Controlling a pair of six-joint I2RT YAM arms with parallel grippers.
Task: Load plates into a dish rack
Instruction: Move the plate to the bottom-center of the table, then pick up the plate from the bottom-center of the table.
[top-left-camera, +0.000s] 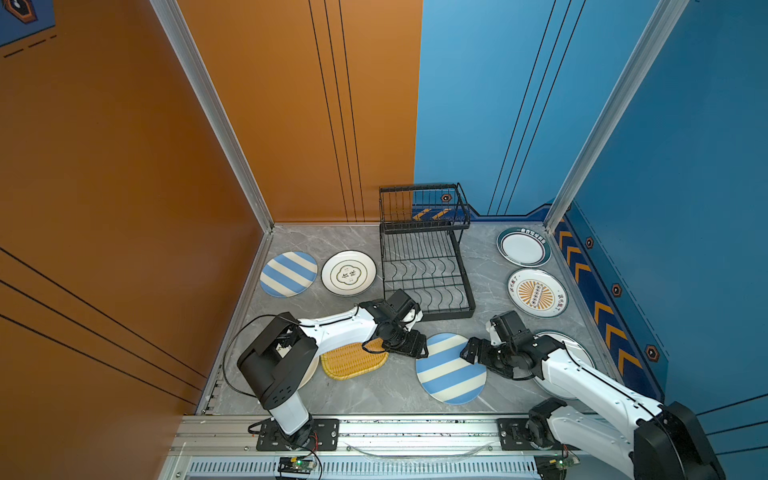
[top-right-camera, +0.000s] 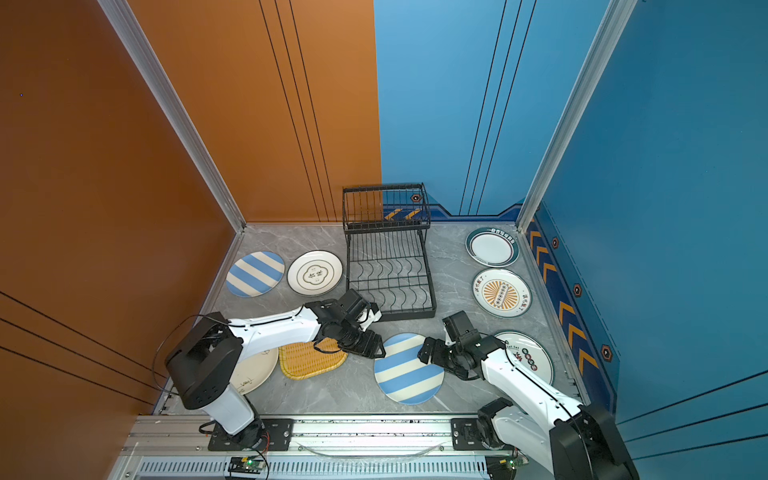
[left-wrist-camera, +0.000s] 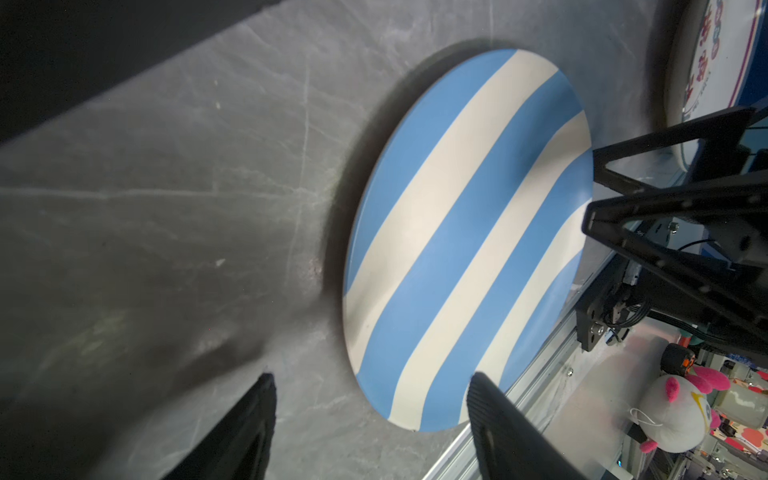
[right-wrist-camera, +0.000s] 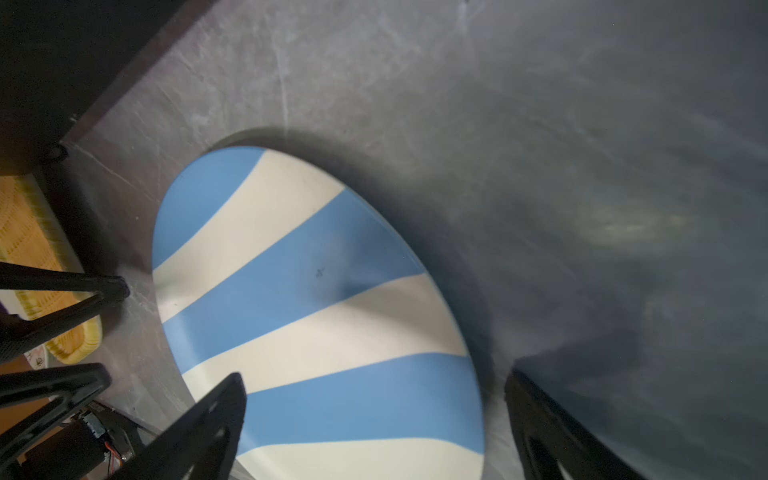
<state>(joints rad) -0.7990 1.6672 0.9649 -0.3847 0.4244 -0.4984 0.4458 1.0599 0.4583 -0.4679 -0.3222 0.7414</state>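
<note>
- Grey marble table (top-left-camera: 324, 245), with orange and blue walls behind it, and this job is barely under way.
- At centre back stands the rack (top-left-camera: 424, 227). Both tiers are bare, with not one plate slotted yet.
- I count eight plates, every one lying flat on the table.
- Left of the rack are the far striped plate (top-left-camera: 288, 274) and the cream plate (top-left-camera: 348, 273), side by side.
- Down the right wall run the teal plate (top-left-camera: 523, 247) and the sunburst plate (top-left-camera: 537, 292). A printed plate (top-right-camera: 538, 353) is half hidden under the right arm.
- Front left, the woven plate (top-left-camera: 353, 360) sits beside a pale plate (top-right-camera: 257, 365), which is tucked under the left arm.
- All the action is at the near striped plate (top-left-camera: 451, 368), front centre, just short of the rack.
- The left gripper (top-left-camera: 422, 347) sits at that plate's left edge. Its jaws are well apart and it holds nothing.
- The right gripper (top-left-camera: 467, 353) faces it from the other side, spread wide. In the right wrist view one finger is over the rim and the other is over bare table. Nothing is clamped there either.
- My read is that the first pickup is being lined up, possibly a two-arm job to get the rim off the flat surface.
- That leaves all eight plates to lift, tip upright and slot in.
</note>
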